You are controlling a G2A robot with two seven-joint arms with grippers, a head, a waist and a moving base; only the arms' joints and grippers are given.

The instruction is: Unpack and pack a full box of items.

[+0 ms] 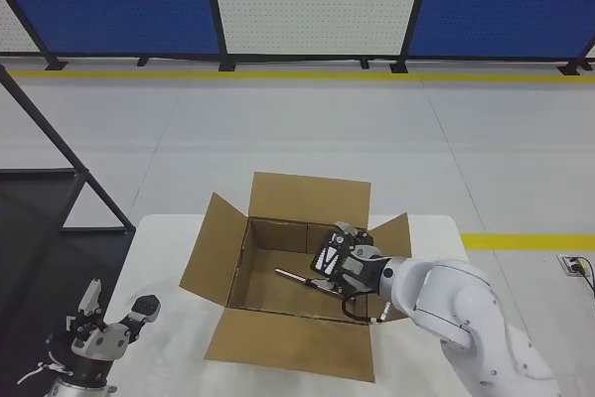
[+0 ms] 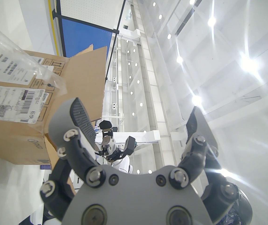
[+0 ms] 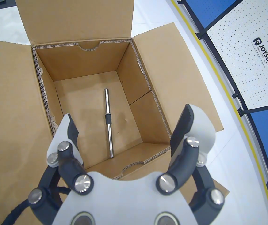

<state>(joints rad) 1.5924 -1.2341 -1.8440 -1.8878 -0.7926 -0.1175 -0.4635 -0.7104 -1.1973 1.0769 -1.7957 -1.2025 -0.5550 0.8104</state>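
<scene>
Currently, the cardboard box (image 1: 292,347) is positioned on the white table (image 1: 168,260) with all four flaps folded outward. A single metal rod (image 3: 108,122), fitted with a black collar at mid-length, is laid flat on the box floor, roughly central, with one end reaching the wall on the right arm's side. The right gripper (image 3: 128,114) is held above the box, over the wall on the right arm's side, and is directed down into the interior. Its jaws are spread wide and nothing is gripped between them. The left gripper (image 2: 137,106) is located at the left side of the table, toward the robot, well apart from the rod, and is pointed upward toward the ceiling. Its jaws are likewise spread wide, with nothing held. Printed labels (image 2: 14,99) are affixed to the outer box wall facing the left gripper.
</scene>
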